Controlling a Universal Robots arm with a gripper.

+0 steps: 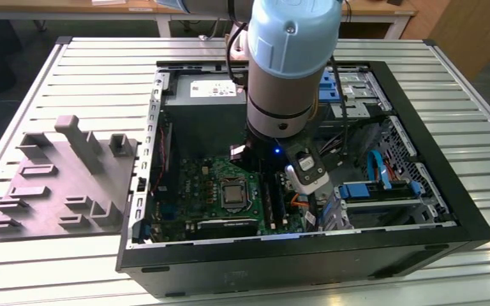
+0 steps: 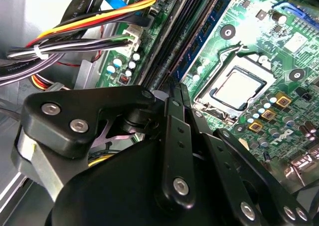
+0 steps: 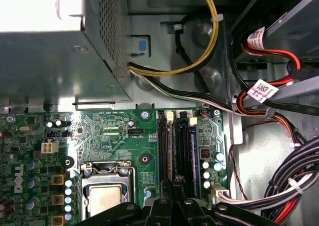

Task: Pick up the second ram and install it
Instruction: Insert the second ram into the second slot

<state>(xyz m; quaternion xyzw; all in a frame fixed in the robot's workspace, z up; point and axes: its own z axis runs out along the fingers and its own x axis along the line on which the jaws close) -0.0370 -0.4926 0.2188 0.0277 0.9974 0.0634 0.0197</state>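
Observation:
My gripper (image 2: 177, 86) (image 3: 172, 191) hangs low inside the open computer case (image 1: 415, 245), right over the long black memory slots (image 3: 165, 146) (image 2: 167, 41) of the green motherboard (image 3: 114, 136). Its black fingers (image 2: 172, 121) are drawn together at the tips and show nothing between them. A narrow blue-green ram stick (image 3: 193, 148) (image 2: 205, 30) stands seated along the slots in both wrist views. I cannot tell whether it is the second ram. In the exterior view the gripper covers only the slots' far ends.
The processor socket (image 2: 239, 89) (image 3: 104, 196) lies beside the slots. Cable bundles (image 3: 279, 111) (image 2: 75, 46) run close on the other side, and the metal power supply box (image 3: 55, 51) lies beyond the slots' ends. A grey moulded holder (image 1: 66, 178) lies on the slatted table at the exterior view's left.

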